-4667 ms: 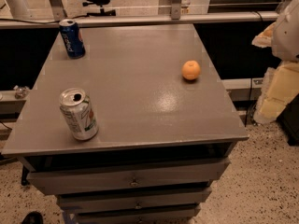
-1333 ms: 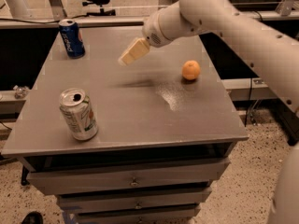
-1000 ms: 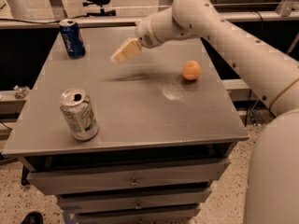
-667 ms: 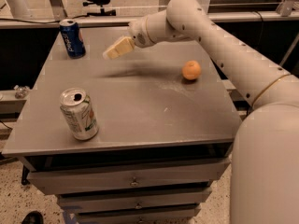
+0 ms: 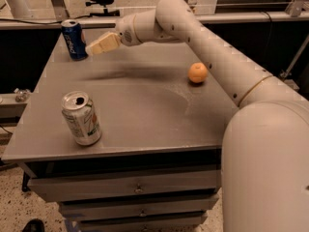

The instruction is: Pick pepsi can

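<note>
Leftward across the far half of the tabletop (image 5: 145, 110) is where the arm (image 5: 217, 57) has swung since the earlier frames. Its gripper (image 5: 91, 48), which hung near the middle a moment ago, is now just beside the pepsi can (image 5: 74, 39). Neither can nor the orange has shifted.

The white arm fills the 3 to 5 o'clock part of the view and reaches up and over toward 10 o'clock. The grey tabletop sits over a stack of drawers (image 5: 135, 187).

A silver-white can (image 5: 81, 118) with green and orange marks stands at about 8 o'clock on the tabletop, its opened top showing.

The pepsi can stands upright in the 10 o'clock corner, well apart from the other can. Its long axis is vertical, silver top up. The body is dark blue with white lettering running up the side that faces the camera.

The cream gripper lies at 3 o'clock of the pepsi can, its tip aimed toward 8 o'clock at the can's lower half. Whether it touches the can cannot be told, but it is apart.

The orange (image 5: 198, 73) rests at 2 o'clock, alone.
</note>
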